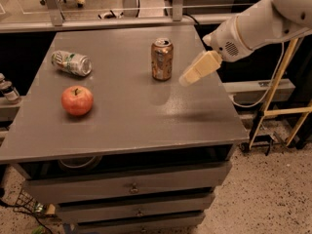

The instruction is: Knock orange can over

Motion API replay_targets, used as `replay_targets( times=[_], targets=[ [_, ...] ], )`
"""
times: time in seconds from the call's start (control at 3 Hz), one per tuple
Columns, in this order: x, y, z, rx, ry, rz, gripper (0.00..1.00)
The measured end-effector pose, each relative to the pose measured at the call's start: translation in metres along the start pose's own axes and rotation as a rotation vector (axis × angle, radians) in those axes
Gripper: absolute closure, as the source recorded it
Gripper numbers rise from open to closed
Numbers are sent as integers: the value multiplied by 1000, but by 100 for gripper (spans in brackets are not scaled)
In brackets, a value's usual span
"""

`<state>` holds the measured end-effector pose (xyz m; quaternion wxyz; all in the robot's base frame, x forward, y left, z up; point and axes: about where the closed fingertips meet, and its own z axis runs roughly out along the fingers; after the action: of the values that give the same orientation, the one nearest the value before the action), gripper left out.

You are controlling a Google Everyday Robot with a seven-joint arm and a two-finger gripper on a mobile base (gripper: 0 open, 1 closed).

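Observation:
The orange can stands upright on the grey table, toward the back and right of the middle. It is orange-bronze with a silver top. My gripper hangs above the table just right of the can, a small gap apart from it, at about the height of the can's top. The white arm reaches in from the upper right.
A green-and-white can lies on its side at the back left. A red apple sits at the left front. Drawers are below the tabletop. A yellow stand is at the right of the table.

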<state>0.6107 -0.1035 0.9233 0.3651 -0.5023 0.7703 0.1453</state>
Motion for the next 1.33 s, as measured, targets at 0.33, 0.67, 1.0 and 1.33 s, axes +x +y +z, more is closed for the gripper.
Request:
replay_targets(
  times=[0.33,0.67,1.0,1.33],
  targets=[
    [-12,-12,30,11,-61,15,0],
    [-19,-20,49,32,-73,21,0],
    [-34,-23,67,42,-95,26,0],
    [-47,-22,79,35,-110,27,0]
  ],
)
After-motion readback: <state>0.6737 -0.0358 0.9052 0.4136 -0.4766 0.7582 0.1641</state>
